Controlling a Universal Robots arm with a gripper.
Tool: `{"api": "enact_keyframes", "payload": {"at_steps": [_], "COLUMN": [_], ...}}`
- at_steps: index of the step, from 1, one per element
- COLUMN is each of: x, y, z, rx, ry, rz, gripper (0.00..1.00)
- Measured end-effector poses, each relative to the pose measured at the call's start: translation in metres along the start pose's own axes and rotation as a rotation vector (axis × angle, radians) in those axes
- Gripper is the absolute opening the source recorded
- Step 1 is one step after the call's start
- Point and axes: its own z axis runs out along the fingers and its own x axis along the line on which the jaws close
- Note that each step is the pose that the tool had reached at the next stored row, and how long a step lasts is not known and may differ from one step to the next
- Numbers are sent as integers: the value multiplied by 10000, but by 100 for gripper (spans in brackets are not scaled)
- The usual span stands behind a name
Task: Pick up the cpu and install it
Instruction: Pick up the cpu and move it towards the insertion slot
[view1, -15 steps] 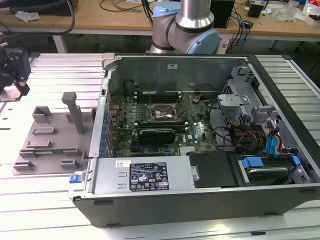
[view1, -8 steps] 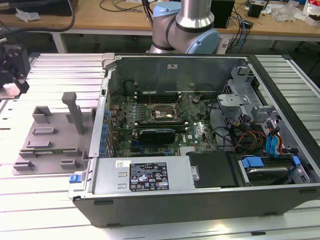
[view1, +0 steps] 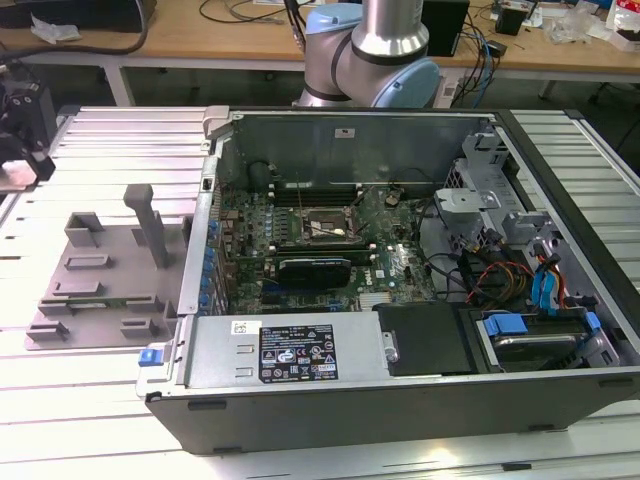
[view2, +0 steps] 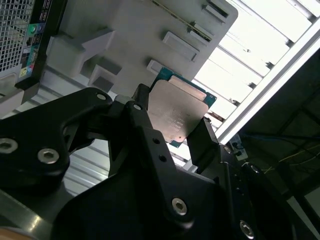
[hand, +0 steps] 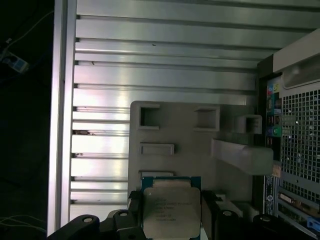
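- My hand (view2: 175, 117) is clamped on the small flat square cpu with a silvery-grey metal top (view2: 177, 112), with a black finger (view2: 147, 127) pressed to each of two opposite edges.
- In the first wrist view the cpu (hand: 170, 210) sits in my hand (hand: 170, 205) over the near edge of the grey plastic fixture plate (hand: 190, 145).
- The plate lies on the ribbed aluminium tabletop (hand: 150, 75).
- The open black computer case (view1: 400, 380) stands just beside the plate (view1: 100, 290).
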Motion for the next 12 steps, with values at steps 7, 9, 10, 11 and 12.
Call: {"api": "enact_keyframes", "payload": {"at_steps": [7, 9, 10, 11, 12], "x": [-4, -42, -98, -137, -154], "y": [1, 0, -2, -3, -4], "z": [-59, -59, -56, -53, -53], "rx": [-4, -3, -3, -3, -3], "ry": [-2, 0, 1, 0, 0], "rz": [0, 0, -1, 0, 0], "gripper": [55, 55, 55, 55, 55]}}
